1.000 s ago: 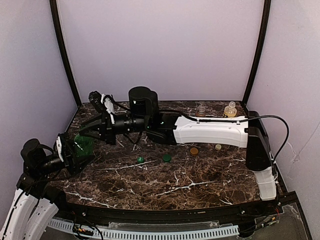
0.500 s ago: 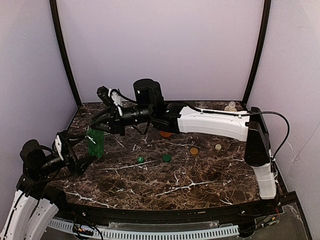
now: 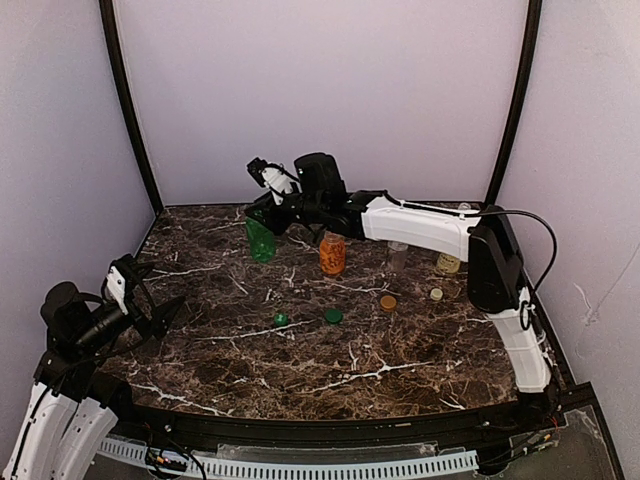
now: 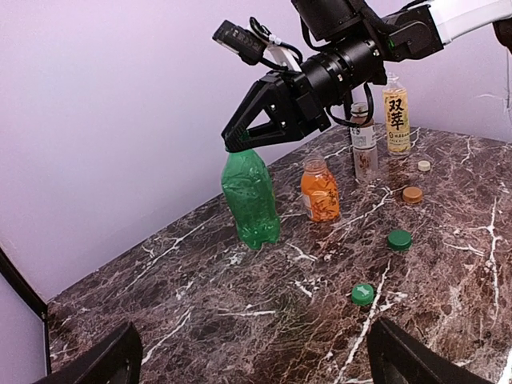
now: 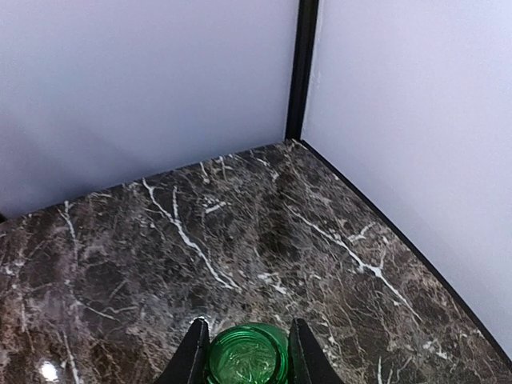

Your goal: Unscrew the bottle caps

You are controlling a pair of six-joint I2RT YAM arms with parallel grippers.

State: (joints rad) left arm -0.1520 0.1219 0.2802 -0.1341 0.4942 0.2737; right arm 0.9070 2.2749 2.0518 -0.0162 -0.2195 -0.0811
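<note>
The right fingers [image 5: 196, 356] pinched the open neck of the tilted green bottle [image 4: 250, 196], just left of the orange bottle [image 4: 320, 192] on the worktop [image 4: 200, 304]. The left fingers [image 4: 120, 356] were spread wide, well apart from it.

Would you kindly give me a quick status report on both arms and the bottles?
Left pincer open, empty. Right pincer shut on green bottle neck, bottle tilted. Four caps lying loose. Nothing in the way.

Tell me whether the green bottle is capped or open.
Open. The right wrist view looks into the bare mouth of the green bottle, no cap on it; the right hand grips its neck.
</note>
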